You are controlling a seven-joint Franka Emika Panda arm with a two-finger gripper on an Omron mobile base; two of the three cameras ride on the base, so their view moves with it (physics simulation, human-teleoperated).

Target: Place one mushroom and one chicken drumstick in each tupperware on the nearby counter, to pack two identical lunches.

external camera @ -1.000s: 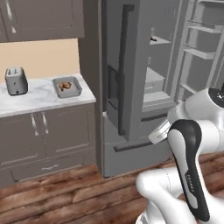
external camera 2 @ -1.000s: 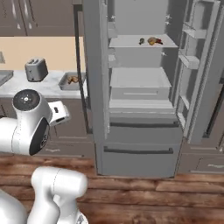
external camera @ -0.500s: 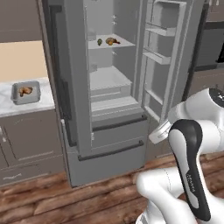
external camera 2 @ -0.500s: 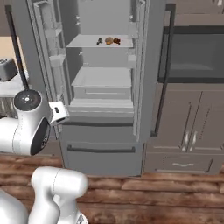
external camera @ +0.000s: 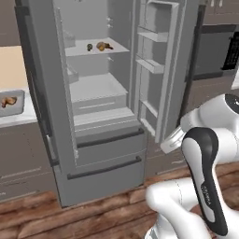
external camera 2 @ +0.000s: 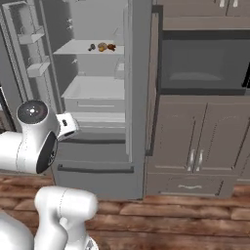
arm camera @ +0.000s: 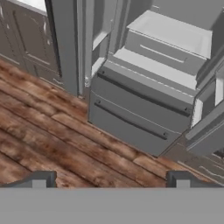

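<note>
One tupperware (external camera: 11, 103) already holds food at the counter's (external camera: 29, 114) edge; views have swung toward the fridge shelf (external camera: 95, 50) (base driving), hand (arm camera: 109, 180) wide, empty.

From where I stand, nothing here carries writing except my arm, which reads FRANKA: no other label, brand, number or sign is readable anywhere.

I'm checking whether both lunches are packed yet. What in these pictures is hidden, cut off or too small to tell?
- Tupperware on the counter, left base view: cut by the left edge; brown food inside, pieces too small to count.
- Second tupperware: past the frame edge.
- Food on the fridge shelf, both base views: too small to tell mushroom from drumstick.
- Claw, hand view: open and empty; its tips are partly cut by the bottom band.
</note>
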